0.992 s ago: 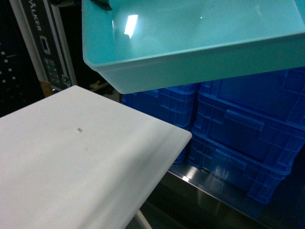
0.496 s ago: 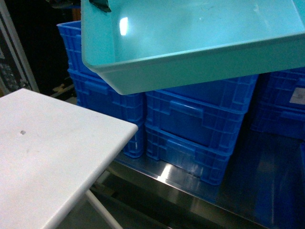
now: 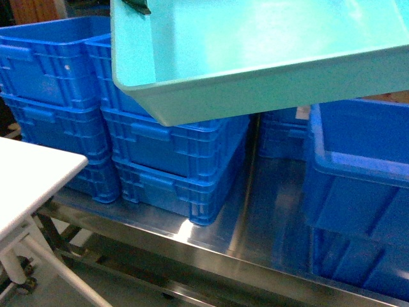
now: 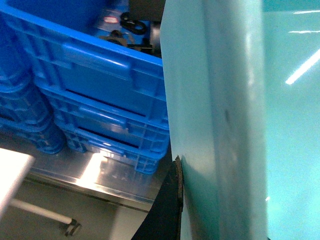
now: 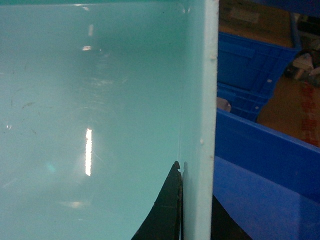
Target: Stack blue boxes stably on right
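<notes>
The turquoise tub (image 3: 255,70) hung in the air above the steel shelf (image 3: 211,230), tilted, gripped on opposite walls by both arms. The left gripper (image 4: 176,200) clamped the tub's left wall, one dark finger (image 4: 170,210) pressed flat against the outer face; its tip showed at the tub's upper left rim in the head view. The right gripper (image 5: 182,200) pinched the tub's right wall, with a dark finger (image 5: 167,210) on the inner face and another on the outside. The royal-blue crate (image 3: 358,173) sat on another blue crate on the shelf, below the tub's right end and apart from it. Stacks of ribbed dark-blue crates (image 3: 172,153) stood on the shelf under and behind the tub's left half. A white table (image 3: 32,185) edged in left of the shelf.
</notes>
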Robot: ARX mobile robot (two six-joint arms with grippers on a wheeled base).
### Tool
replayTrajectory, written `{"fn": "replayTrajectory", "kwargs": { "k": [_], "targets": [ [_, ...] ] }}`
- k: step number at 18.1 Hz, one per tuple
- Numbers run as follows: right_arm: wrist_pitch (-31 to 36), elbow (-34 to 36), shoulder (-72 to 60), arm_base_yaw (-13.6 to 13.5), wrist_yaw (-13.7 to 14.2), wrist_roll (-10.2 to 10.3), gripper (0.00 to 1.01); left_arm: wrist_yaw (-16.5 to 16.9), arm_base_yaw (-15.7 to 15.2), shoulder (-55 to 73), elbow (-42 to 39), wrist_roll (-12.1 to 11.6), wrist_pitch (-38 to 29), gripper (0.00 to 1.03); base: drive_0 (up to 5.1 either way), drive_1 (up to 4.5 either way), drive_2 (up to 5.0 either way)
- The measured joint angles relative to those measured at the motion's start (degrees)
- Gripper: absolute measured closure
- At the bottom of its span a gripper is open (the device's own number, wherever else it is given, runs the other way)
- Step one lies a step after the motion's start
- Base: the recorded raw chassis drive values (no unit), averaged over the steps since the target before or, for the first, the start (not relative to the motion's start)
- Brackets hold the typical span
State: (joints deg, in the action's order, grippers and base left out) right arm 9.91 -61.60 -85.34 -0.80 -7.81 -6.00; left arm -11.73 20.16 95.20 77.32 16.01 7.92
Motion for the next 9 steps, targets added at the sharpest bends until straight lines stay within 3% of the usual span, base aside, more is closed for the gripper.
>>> {"fn": "replayTrajectory", "kwargs": {
  "k": [1,9],
  "targets": [
    [0.1,0.0,0.0,0.0,0.0,0.0,0.99,0.0,0.0,0.0,0.0,0.0,0.0,0.97,-1.5,-1.53,-1.5],
    [0.0,0.1,0.0,0.1,0.0,0.0,0.99,0.0,0.2,0.0,0.0,0.0,0.0,0.97,2.9,-5.69,-2.0]
  ]
}}
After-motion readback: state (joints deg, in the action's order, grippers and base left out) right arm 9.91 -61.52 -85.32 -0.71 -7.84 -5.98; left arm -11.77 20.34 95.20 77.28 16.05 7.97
